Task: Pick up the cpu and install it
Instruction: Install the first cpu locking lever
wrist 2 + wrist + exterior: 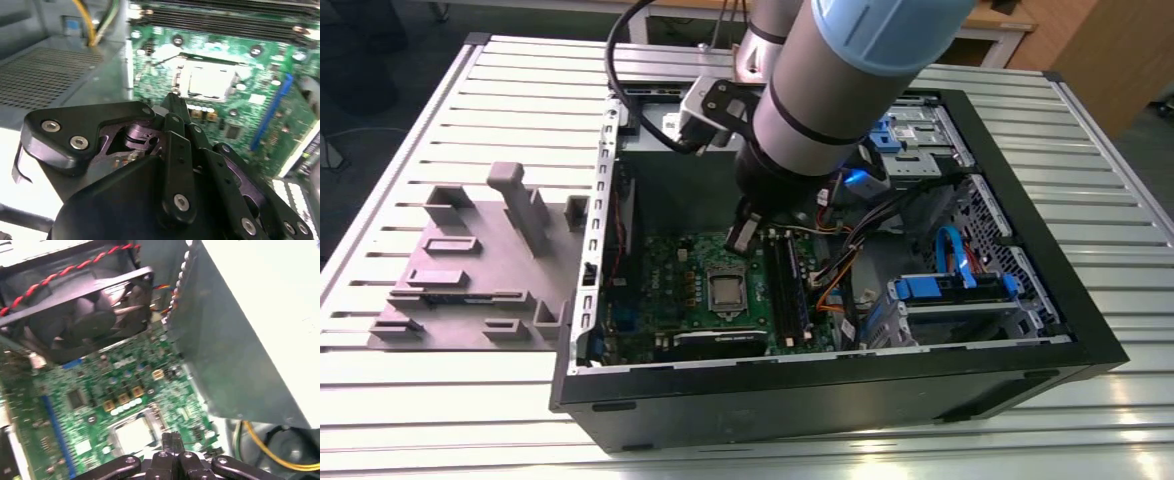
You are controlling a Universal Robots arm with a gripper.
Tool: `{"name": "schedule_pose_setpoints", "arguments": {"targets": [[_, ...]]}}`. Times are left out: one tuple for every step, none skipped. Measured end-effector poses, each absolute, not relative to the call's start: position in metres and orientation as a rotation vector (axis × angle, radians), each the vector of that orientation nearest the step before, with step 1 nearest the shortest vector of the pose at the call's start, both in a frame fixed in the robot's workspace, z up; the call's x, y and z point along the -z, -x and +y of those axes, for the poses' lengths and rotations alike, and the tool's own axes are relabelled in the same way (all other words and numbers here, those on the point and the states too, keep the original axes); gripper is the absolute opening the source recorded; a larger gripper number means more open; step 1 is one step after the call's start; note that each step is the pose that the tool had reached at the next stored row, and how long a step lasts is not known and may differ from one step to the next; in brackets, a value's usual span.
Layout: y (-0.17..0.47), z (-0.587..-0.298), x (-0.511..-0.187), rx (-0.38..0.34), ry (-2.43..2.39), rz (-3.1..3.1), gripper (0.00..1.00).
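No legible writing or labelling is discernible on any component; the gripper [172, 102] hangs just above the motherboard [250, 107], its black fingers [170, 440] closed together with nothing between them; just beyond the fingertips the cpu [207, 80] lies flat in its socket, a small square chip with a pale silvery top; in the exterior view the cpu [722, 289] sits inside the open computer case [1014, 240]; farther off stands a black fan [85, 315].
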State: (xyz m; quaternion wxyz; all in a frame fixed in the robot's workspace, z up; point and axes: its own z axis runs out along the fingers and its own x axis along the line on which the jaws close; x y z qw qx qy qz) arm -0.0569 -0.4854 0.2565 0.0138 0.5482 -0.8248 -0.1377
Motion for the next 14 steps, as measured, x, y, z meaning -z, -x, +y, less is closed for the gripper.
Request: {"name": "schedule_pose_setpoints", "arguments": {"targets": [[0.057,-0.485,-0.256,0.453,-1.713,-2.573,0.10],[0.057,-0.485,-0.256,0.475,-1.718,-2.576,0.10],[0.057,-0.485,-0.256,0.498,-1.723,-2.579,0.10],[0.057,-0.485,-0.256,0.518,-1.727,-2.582,0.10],[0.057,-0.484,-0.257,0.526,-1.729,-2.584,0.10],[0.057,-0.483,-0.256,0.529,-1.729,-2.584,0.10],[0.057,-0.482,-0.256,0.530,-1.729,-2.584,0.10],[0.057,-0.481,-0.256,0.530,-1.729,-2.584,0.10],[0.057,-0.479,-0.256,0.530,-1.730,-2.584,0.10],[0.057,-0.477,-0.257,0.530,-1.729,-2.584,0.10],[0.057,-0.475,-0.256,0.530,-1.730,-2.584,0.10],[0.057,-0.473,-0.256,0.530,-1.730,-2.584,0.10],[0.057,-0.471,-0.256,0.530,-1.730,-2.584,0.10],[0.056,-0.469,-0.256,0.530,-1.729,-2.584,0.10]]}}
